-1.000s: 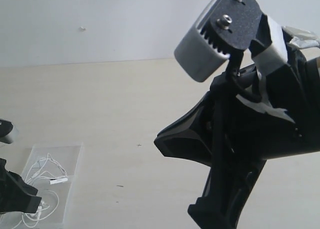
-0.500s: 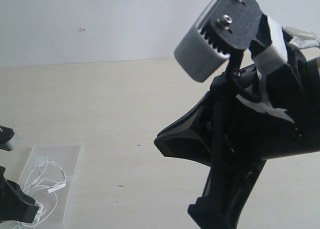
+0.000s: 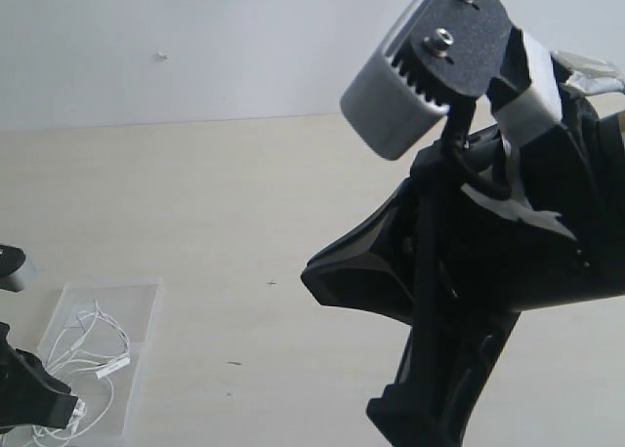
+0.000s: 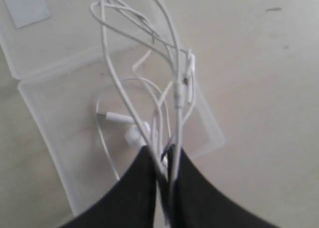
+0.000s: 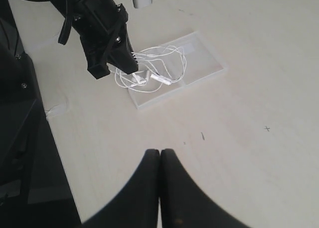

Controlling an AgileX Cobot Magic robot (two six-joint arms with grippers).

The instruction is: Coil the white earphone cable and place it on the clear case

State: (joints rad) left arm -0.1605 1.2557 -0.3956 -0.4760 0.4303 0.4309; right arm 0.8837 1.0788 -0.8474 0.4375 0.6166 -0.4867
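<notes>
- The left claw point(image 3: 59, 408) has sunk lower over the case point(image 3: 142, 305) than it was a second ago. The cable point(image 3: 98, 345) has come down with it.
- The left claw is almost closed, with only a thin slit. A few cable strands are pinched in that slit.
- The cable hangs from it in messy loops. The buds lie on one half of the case.
- I think a strand could stay stuck in the slit. Then lifting the claw would drag the whole bunch off the case.
- Some loops reach past the case edge, so they may slide onto the surface point(image 5: 249, 153).
- The case looks light, so a tug could also shift it.
- The left arm is low, with its claw pointing down at the case.
- The right claw point(image 5: 159, 153) is closed tight and holds nothing. It hangs over bare surface, well apart from the case.
</notes>
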